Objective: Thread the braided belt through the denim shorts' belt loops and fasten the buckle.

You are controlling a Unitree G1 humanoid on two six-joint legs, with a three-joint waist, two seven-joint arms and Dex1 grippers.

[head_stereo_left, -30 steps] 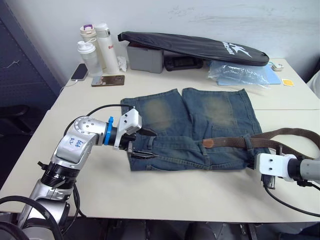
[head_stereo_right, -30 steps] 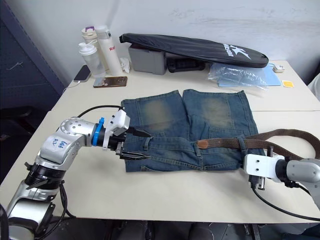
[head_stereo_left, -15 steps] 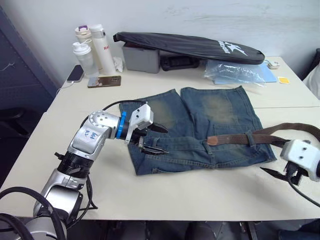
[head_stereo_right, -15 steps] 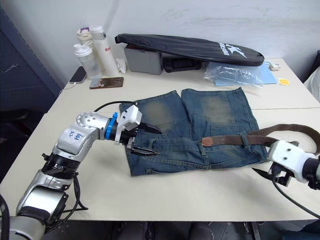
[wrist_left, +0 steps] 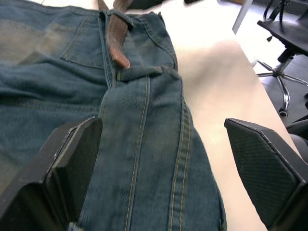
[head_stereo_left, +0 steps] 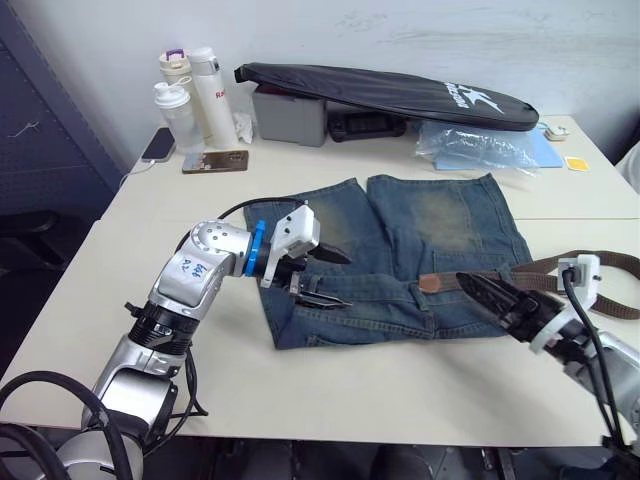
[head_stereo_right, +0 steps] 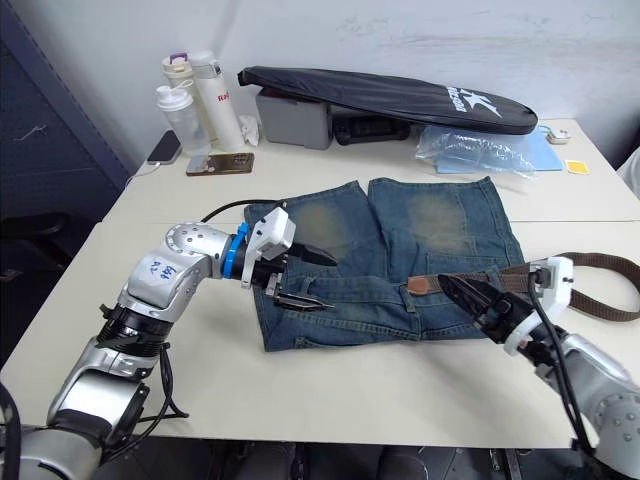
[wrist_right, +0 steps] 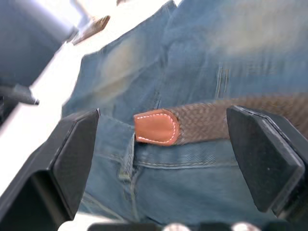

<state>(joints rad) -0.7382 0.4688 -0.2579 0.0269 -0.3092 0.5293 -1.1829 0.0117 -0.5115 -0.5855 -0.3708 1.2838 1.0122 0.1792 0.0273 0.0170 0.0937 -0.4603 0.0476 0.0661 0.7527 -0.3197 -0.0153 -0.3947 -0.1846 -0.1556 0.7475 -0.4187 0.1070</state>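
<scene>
Across the pale tabletop (head_stereo_left: 330, 385) lie the denim shorts (head_stereo_left: 400, 255) — faded blue twill with yellowish worn patches on both legs, waistband toward the robot. The braided belt (head_stereo_left: 480, 278) runs along the waistband from the robot's right; its woven dark-brown strap ends in a smooth reddish-brown leather tip (wrist_right: 156, 128) with pale stitching, lying near the middle of the waist, and the strap's other end trails off the shorts over the table toward the right edge. In the left wrist view a narrow belt loop (wrist_left: 139, 72) of the same denim lies just past the tip.

The left gripper (head_stereo_left: 322, 278) hovers over the left part of the waistband, its black fingers (wrist_left: 72, 163) spread wide with nothing between them. The right gripper (head_stereo_left: 490, 295) points at the waistband close to the belt, its ribbed pads (wrist_right: 262, 154) likewise parted and empty, framing the leather tip.

At the far edge sits a long black zipped bag (head_stereo_left: 385, 92) with white lettering, not legible, over a grey box (head_stereo_left: 290, 115). Three bottles (head_stereo_left: 190, 95) stand at far left — one white with red lettering too small to read — beside two phones (head_stereo_left: 215, 160), and a crinkled clear plastic bag (head_stereo_left: 475, 145) lies well to their right.
</scene>
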